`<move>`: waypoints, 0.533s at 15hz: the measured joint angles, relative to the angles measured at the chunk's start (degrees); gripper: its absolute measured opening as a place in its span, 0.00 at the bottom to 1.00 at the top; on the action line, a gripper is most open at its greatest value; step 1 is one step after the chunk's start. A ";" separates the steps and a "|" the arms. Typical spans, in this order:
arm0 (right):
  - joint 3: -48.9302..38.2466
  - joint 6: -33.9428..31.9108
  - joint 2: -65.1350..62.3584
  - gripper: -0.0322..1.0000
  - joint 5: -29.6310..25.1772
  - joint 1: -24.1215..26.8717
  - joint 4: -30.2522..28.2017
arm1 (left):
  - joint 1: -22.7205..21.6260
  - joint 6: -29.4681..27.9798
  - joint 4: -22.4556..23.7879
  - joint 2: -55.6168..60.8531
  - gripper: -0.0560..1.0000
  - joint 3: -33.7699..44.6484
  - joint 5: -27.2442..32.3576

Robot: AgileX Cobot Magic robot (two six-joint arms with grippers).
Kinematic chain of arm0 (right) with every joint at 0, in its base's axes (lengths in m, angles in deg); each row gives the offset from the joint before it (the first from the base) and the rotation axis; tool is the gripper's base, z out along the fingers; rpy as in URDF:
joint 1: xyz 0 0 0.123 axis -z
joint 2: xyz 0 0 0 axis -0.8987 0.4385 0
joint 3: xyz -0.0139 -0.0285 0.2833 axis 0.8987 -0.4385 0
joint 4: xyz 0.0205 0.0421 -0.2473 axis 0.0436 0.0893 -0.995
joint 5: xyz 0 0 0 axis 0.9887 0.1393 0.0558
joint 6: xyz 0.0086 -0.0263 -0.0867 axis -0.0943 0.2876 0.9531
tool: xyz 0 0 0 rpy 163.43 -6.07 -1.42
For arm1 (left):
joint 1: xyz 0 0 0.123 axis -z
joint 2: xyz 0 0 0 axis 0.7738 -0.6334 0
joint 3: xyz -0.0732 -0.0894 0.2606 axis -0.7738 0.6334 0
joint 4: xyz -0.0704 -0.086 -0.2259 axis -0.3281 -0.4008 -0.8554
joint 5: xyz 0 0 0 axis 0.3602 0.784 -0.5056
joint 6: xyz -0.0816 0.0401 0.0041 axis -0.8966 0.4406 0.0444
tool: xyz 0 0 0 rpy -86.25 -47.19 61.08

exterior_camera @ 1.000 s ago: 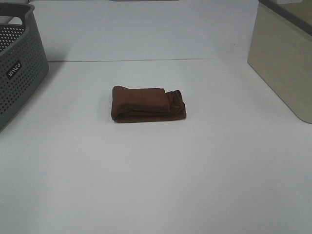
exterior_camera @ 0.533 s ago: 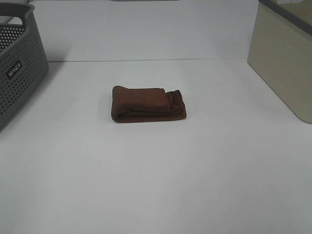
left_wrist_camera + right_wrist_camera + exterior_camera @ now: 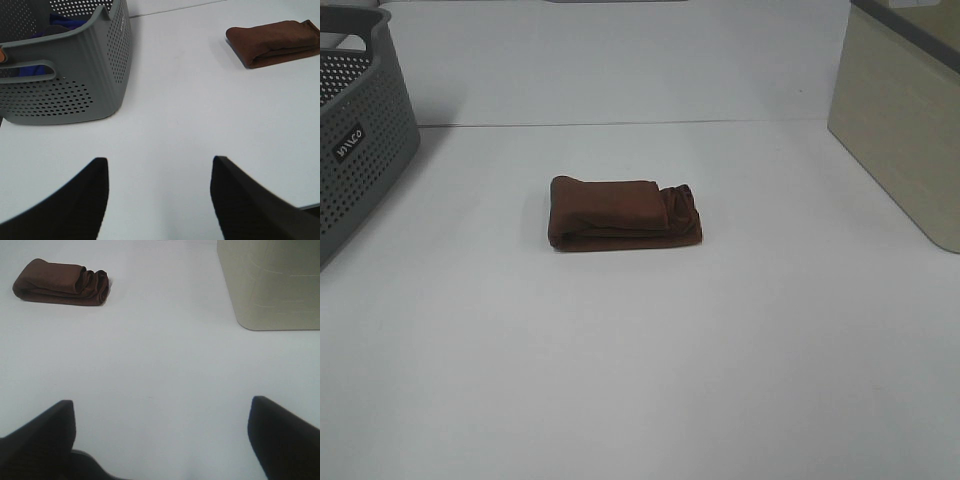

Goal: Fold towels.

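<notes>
A brown towel (image 3: pixel 623 212) lies folded into a small thick rectangle in the middle of the white table, its bunched end to the right. It also shows in the left wrist view (image 3: pixel 273 42) and in the right wrist view (image 3: pixel 61 282). Neither arm appears in the high view. My left gripper (image 3: pixel 159 167) is open and empty, hanging over bare table far from the towel. My right gripper (image 3: pixel 162 407) is open and empty too, well away from the towel.
A grey perforated basket (image 3: pixel 360 130) stands at the table's left edge, with blue cloth inside in the left wrist view (image 3: pixel 65 26). A beige bin (image 3: pixel 905 120) stands at the right edge and shows in the right wrist view (image 3: pixel 270 282).
</notes>
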 joint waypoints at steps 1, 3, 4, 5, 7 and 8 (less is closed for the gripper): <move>0.00 0.00 0.00 0.88 0.00 0.00 0.00 | 0.00 0.00 0.00 0.00 0.60 0.00 0.00; 0.00 0.00 0.00 0.88 0.00 0.00 0.00 | 0.00 0.00 0.00 0.00 0.60 0.00 0.00; 0.00 0.00 0.00 0.88 0.00 0.00 0.00 | 0.00 0.00 0.00 0.00 0.60 0.00 0.00; 0.00 0.00 0.00 0.88 0.00 0.00 0.00 | 0.00 0.00 0.00 0.00 0.60 0.00 0.00; 0.00 0.00 0.00 0.88 0.00 2.29 0.00 | 0.00 0.00 0.00 0.00 0.60 0.00 0.00; 0.00 0.00 0.00 0.88 0.00 3.27 0.00 | 0.00 0.00 0.00 0.00 0.60 0.00 0.00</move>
